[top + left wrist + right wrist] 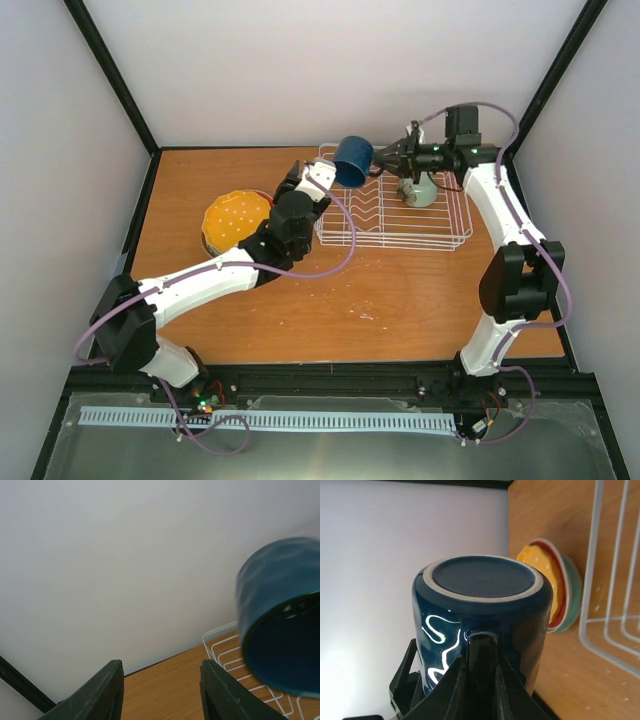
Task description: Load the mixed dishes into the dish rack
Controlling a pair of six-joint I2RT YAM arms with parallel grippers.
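Here the dark blue mug (353, 161) hangs tilted over the far-left corner of the dish rack (440, 236), its handle pinched in the right jaws. The left jaws stand part open, empty, just beside it. The left wrist view cuts the mug off, blurred.

Holding a dark blue mug (353, 161) in the right gripper (383, 160), tipped on its side above the far left corner of the white wire dish rack (392, 226). Reaching with the left gripper (308, 176) to just left of the mug, near that same corner. Inside the rack, toward its far right, a small pale green bowl (418, 190). Left of the rack, on the wooden table (400, 300), an orange-yellow dotted plate (236, 218) atop a stack.
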